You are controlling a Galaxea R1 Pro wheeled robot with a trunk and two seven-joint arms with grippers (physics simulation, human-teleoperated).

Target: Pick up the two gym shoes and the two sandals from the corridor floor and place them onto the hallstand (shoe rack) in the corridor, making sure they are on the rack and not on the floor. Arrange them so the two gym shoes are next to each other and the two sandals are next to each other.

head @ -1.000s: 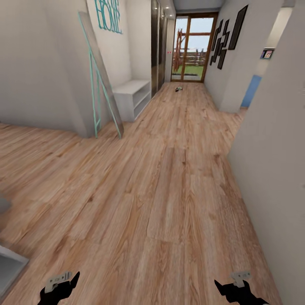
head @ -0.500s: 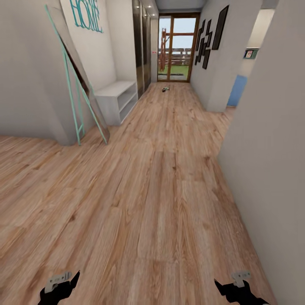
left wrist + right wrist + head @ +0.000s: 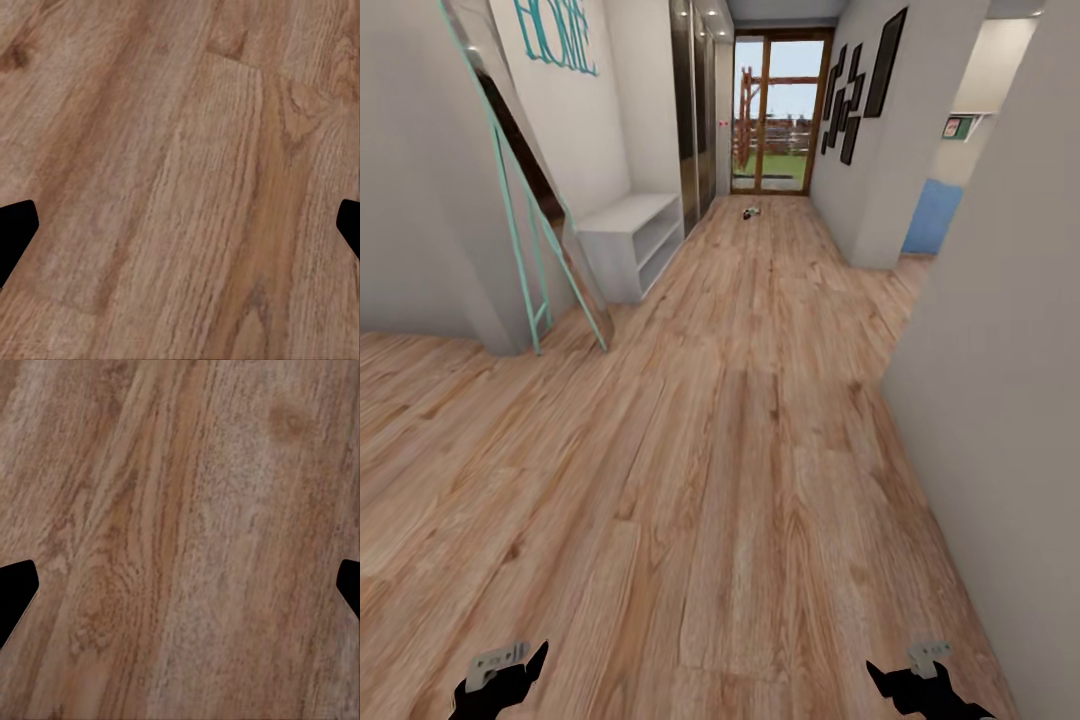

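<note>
The corridor floor (image 3: 740, 420) of light wood planks runs ahead to a glass door. Far down it, near the door, lies a small pale and dark thing (image 3: 751, 211), too small to tell whether it is a gym shoe or a sandal. The hallstand is the white shelf unit on the left. My left gripper (image 3: 510, 672) and right gripper (image 3: 905, 672) hang low at the near edge of the head view, over bare planks. In the wrist views the left gripper (image 3: 180, 225) and right gripper (image 3: 180, 585) are open, fingertips wide apart with only floor between them.
A white shelf unit (image 3: 628, 238) stands under turquoise "HOME" letters (image 3: 555, 35) on the left wall. A turquoise-framed mirror (image 3: 525, 200) leans beside it. A grey wall (image 3: 1000, 400) closes the right side, with a side opening (image 3: 935, 215) further on. Dark frames (image 3: 860, 90) hang beyond.
The whole view has shifted: the mirror and white unit sit further left and closer, so the camera moved forward along the corridor. Both grippers keep their place and stay open.
</note>
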